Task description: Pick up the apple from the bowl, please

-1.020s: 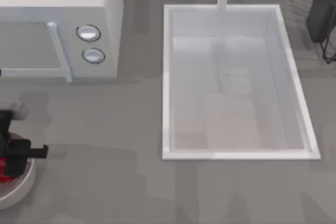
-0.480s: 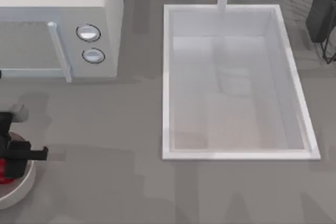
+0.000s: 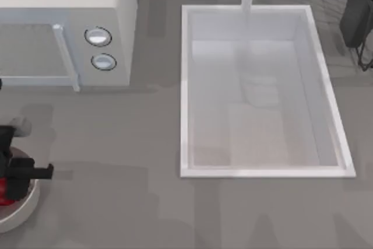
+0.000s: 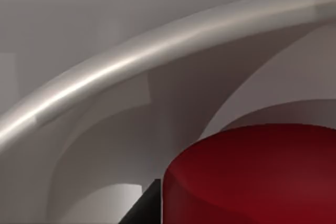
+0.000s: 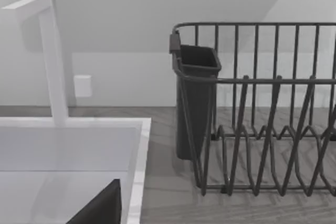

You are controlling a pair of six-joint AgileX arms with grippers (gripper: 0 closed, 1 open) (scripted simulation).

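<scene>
The left hand (image 3: 13, 180) hovers low inside the round off-white bowl (image 3: 26, 208), the glossy red apple (image 4: 252, 174) directly beneath it; its finger spread cannot be told. An off-centre squeeze could roll the smooth fruit against the bowl's wall.

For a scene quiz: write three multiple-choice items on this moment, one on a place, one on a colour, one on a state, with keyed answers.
1. Where on the table is the bowl?
A. the left edge
B. inside the sink
C. the right edge

2. What colour is the apple?
A. green
B. yellow
C. red

3. Where is the apple now?
A. on the microwave
B. in the bowl
C. in the dish rack

Answers: 1 A, the top view shows its rim at the left edge. 2 C, the left wrist view shows red. 3 B, the rim curves around it, under the left tool.
</scene>
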